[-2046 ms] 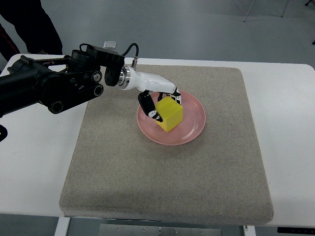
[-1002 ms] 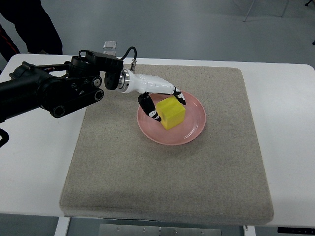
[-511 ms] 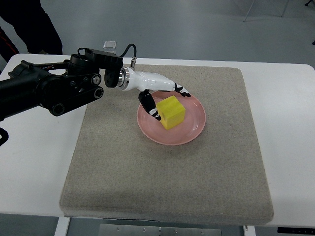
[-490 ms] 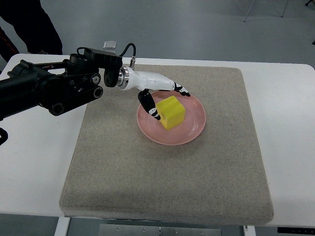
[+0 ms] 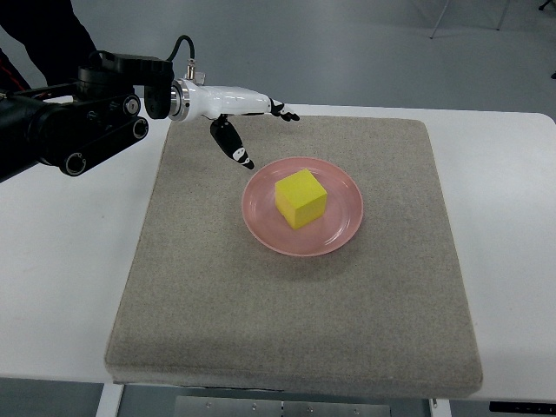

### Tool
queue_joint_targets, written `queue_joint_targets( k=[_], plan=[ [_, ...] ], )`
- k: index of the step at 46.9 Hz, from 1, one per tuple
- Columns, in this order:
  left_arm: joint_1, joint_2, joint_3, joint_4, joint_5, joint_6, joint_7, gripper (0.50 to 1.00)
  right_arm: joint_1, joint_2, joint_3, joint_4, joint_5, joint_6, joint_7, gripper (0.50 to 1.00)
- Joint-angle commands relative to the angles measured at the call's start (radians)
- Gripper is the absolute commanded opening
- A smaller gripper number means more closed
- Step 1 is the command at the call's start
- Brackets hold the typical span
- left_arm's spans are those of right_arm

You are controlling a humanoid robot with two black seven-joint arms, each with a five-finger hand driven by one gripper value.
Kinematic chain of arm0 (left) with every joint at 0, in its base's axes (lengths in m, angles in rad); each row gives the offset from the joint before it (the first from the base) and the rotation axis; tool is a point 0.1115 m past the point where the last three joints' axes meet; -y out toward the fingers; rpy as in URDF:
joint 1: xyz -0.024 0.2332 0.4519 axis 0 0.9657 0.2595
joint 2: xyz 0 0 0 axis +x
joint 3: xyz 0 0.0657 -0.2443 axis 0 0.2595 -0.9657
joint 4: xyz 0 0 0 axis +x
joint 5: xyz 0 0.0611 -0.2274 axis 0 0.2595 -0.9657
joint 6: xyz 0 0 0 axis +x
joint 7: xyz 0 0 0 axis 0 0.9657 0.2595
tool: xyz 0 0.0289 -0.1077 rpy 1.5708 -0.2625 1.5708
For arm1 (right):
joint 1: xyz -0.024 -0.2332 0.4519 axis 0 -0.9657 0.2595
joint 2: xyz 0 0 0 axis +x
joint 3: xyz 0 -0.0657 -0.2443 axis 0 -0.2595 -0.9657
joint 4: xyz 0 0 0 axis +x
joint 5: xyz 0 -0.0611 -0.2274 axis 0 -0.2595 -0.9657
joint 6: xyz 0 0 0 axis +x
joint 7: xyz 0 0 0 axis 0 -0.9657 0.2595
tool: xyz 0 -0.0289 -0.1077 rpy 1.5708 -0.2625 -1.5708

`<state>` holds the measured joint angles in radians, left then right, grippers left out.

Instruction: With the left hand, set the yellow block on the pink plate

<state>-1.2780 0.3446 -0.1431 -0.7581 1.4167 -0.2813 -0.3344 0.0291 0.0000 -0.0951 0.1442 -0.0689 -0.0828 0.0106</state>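
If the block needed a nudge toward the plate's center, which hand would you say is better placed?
The left hand: it hovers open just beyond the pink plate, close to the yellow block. The right arm isn't in view at all.

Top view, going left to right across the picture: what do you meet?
Black left arm → left hand, open → yellow block on the pink plate → bare right part of the grey mat → white table.

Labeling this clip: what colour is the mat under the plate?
Grey-beige, plain, no pattern: the mat under the pink plate, seen in the top view.
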Motion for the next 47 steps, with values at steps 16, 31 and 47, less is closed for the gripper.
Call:
queue_joint_targets(
  k=[16,31,47],
  plan=[
    [0.026,-0.006,-0.012,0.256,-0.151,0.048,0.0,0.956,0.0,0.0,0.0,0.0,0.0,0.0,0.0,0.924],
    [0.042,-0.015,-0.016,0.348,-0.327,0.209,0.0,0.956,0.0,0.0,0.0,0.0,0.0,0.0,0.0,0.924],
    [0.15,-0.075,-0.02,0.399,-0.734,0.352,0.002,0.956,0.0,0.0,0.0,0.0,0.001,0.0,0.0,0.924]
  ],
)
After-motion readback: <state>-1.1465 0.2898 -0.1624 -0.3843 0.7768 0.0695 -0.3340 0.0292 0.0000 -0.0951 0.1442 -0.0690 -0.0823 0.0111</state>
